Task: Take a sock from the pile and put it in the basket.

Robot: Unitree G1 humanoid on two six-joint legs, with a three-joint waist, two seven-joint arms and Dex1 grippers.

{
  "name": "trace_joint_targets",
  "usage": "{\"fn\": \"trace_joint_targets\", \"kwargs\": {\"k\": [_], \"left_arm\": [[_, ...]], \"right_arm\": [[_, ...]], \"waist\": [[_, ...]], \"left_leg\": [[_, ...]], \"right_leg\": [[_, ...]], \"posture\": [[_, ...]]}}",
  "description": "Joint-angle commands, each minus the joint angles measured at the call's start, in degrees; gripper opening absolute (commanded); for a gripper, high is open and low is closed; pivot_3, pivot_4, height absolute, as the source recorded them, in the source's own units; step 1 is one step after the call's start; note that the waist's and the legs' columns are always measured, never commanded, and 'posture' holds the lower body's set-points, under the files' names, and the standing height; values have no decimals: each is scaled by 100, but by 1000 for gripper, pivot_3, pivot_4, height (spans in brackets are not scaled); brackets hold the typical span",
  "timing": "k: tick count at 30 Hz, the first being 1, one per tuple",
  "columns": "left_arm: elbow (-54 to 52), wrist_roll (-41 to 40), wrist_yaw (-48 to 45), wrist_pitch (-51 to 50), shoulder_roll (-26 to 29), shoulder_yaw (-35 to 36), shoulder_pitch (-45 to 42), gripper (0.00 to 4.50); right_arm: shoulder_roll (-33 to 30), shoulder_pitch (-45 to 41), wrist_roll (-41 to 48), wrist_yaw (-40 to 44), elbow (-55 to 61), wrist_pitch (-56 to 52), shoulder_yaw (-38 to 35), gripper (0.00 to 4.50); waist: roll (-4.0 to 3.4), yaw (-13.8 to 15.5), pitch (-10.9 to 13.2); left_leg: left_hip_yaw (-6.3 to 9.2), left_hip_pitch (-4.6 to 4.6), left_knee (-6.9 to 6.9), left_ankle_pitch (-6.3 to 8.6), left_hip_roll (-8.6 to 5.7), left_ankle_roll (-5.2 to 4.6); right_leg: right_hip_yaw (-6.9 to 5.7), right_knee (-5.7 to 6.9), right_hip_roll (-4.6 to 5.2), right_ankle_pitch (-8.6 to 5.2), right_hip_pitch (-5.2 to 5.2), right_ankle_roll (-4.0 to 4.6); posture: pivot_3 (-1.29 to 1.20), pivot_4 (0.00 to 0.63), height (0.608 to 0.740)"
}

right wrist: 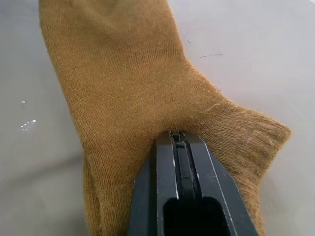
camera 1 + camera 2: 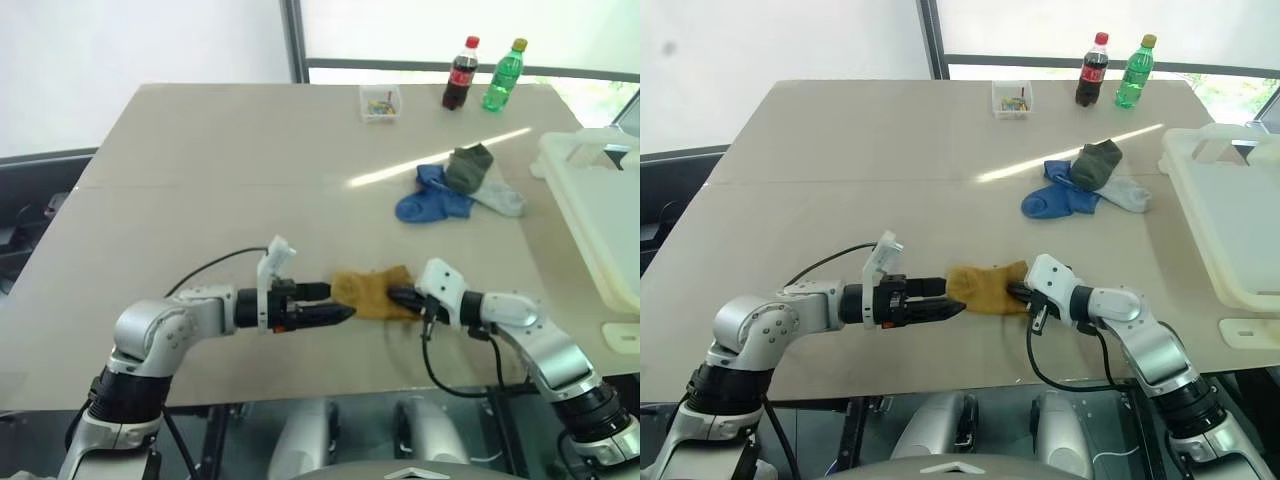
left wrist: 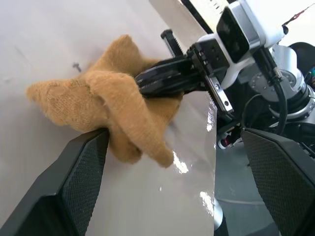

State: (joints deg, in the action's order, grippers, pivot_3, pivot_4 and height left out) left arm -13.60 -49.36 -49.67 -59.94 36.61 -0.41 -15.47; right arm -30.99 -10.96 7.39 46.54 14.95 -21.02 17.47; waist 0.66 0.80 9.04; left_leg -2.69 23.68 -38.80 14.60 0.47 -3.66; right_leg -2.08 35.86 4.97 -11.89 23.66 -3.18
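Note:
A mustard-yellow sock (image 2: 372,293) lies near the table's front edge, apart from the pile (image 2: 455,185) of blue, olive-grey and light grey socks farther back on the right. My right gripper (image 2: 398,297) is shut on the mustard sock's right end; the right wrist view shows its fingers (image 1: 178,162) pressed together on the fabric. From the left, my left gripper (image 2: 338,304) stands open at the sock's other end. One of its pads (image 3: 83,172) touches the bunched fabric (image 3: 108,103). The cream-white basket (image 2: 600,215) sits at the table's right edge.
A cola bottle (image 2: 461,75) and a green bottle (image 2: 503,77) stand at the far edge. A small clear plastic box (image 2: 380,102) sits to their left. The left half of the tan table (image 2: 180,180) is bare. A small white piece (image 2: 622,336) lies by the basket's near corner.

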Motion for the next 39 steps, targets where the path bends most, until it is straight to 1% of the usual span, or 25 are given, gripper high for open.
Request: {"fn": "trace_joint_targets", "kwargs": {"k": [1,4,8,11,14,17,20,22,25,27,29,31,35,39], "left_arm": [[133,485,149,133,226,-148,5,4500],[101,739,247,64,405,-265,94,4500],[-39,886,305,96,588,-220,246,4500],[25,1106,326,383,572,-251,248,4500],[58,1161,289,547,492,-281,200,4500],[113,1183,179,680,306,-472,48,4500],[108,1017,25,616,65,-581,-41,4500],[62,815,-47,546,-135,-531,-62,4500],[38,711,-146,783,-442,-399,-125,4500],[-16,249,-130,385,-623,-170,-239,4500],[-163,-221,-266,-36,-590,-53,-296,4500],[-217,-455,-301,-211,-596,2,-306,4500],[-170,-349,-289,-23,-708,-118,-349,4500],[-36,-540,-272,-320,-880,-203,-507,4500]], "right_arm": [[-45,177,-56,42,-65,-195,124,42],[-39,171,-76,35,-76,-183,133,42],[-33,127,-79,54,-82,-175,144,42],[-32,107,-81,66,-107,-162,156,42],[-32,97,-76,80,-115,-161,158,42],[6,28,-78,87,-174,-173,181,42],[38,-20,-94,87,-213,-186,204,42],[47,-36,-88,88,-219,-203,198,42],[50,-43,-91,80,-214,-229,191,42],[48,-45,-87,72,-200,-249,174,42],[41,-36,-66,64,-153,-290,145,42],[36,-32,-46,57,-130,-323,117,42],[13,-31,-28,62,-98,-367,71,42],[11,-3,37,45,10,-483,-6,42]], "waist": [[0,-2,0],[0,0,-3],[-2,-11,-8],[-7,-12,-11],[-6,-10,-13],[-6,0,-14],[-3,-2,-18],[-2,-10,-19],[-1,-17,-18],[-1,-15,-18],[0,-20,-18],[-1,-24,-18],[0,-17,-18],[0,-8,-18]], "left_leg": [[-1,0,0,1,0,-1],[-1,-1,0,3,0,-5],[-1,-4,0,4,3,-6],[-2,-6,1,4,5,-6],[-2,-8,1,6,5,-9],[-2,-11,1,10,5,-16],[-2,-12,0,10,4,-17],[-3,-11,0,10,4,-17],[-3,-6,0,8,5,-14],[-3,-5,0,7,6,-13],[-1,-5,0,9,6,-17],[-2,-6,0,10,6,-18],[-2,-5,0,10,5,-18],[-1,-5,-1,9,3,-17]], "right_leg": [[0,0,-1,0,0,0],[0,0,0,0,-1,0],[1,0,1,0,-1,0],[1,1,1,0,-1,0],[1,1,2,0,-1,0],[1,2,3,0,-1,1],[1,3,3,1,-2,1],[1,3,3,1,-2,1],[3,3,1,1,-1,1],[2,4,0,1,-1,1],[1,4,-1,1,-1,1],[2,4,-1,1,-1,0],[2,4,-2,1,-1,0],[2,4,-3,1,-2,0]], "posture": [[0,150,732],[0,150,732],[0,150,732],[0,150,732],[0,150,732],[0,150,732],[0,150,732],[0,150,732],[0,150,732],[0,150,732],[0,150,732],[0,150,732],[0,150,732],[0,150,732]]}}
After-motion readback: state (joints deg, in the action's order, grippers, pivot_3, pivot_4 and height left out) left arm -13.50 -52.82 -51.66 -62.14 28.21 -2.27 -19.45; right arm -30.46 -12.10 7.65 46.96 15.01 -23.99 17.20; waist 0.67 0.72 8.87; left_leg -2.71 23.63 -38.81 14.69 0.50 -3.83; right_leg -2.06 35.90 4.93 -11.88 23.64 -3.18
